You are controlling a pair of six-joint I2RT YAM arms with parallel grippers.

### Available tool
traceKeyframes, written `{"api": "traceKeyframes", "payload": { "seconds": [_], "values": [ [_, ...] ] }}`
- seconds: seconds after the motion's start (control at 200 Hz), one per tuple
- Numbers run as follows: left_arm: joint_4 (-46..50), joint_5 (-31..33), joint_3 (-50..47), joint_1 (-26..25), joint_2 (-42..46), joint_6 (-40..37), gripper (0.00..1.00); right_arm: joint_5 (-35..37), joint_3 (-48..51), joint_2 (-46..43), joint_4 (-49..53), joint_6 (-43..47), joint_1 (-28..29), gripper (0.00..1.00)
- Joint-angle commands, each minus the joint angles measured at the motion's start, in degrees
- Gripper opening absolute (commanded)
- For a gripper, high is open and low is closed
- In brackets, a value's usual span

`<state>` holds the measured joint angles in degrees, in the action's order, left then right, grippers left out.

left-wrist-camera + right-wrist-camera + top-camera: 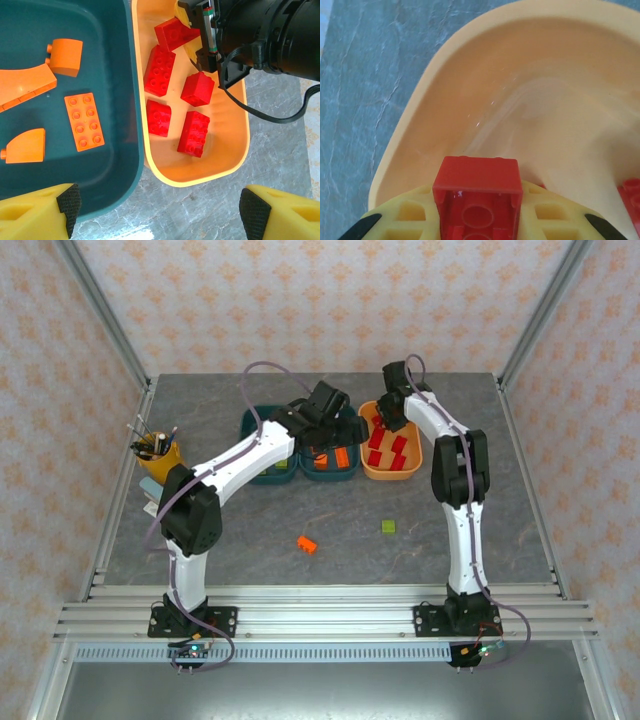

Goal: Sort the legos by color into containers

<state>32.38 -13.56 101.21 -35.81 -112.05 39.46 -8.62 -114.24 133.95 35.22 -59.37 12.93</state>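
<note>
**Red brick poised over orange tray**

Right hand point(477, 222) pinches a red brick point(476, 192) just inside the far end of the orange tray point(415, 117), tray floor straight below. Left hand point(161, 204), spread and empty, hovers at the teal tray point(125, 165) beside it

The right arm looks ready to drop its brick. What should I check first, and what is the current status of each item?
1. Right gripper shut on red brick: ok.
2. Brick over the orange tray: ok.
3. Tray's other bricks all red: ok.
4. Left gripper open, empty: ok.
5. Table cleared: not ok; orange brick and yellow-green brick lie loose.
</note>
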Motion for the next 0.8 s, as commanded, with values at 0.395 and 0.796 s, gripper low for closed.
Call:
{"api": "traceKeyframes", "payload": {
  "seconds": [0.395,0.796],
  "values": [
    [1.81,-0.73,-2.62,0.30,2.27,-1.59,0.85,-1.94,0.05,-1.66,-3.15,-7.20,-1.23,0.57],
    [2.37,2.92,-15.16,-0.65,14.60,2.00,0.85,0.93,10.54,-20.51,-1.07,0.85,0.40,0.57]
  ]
}}
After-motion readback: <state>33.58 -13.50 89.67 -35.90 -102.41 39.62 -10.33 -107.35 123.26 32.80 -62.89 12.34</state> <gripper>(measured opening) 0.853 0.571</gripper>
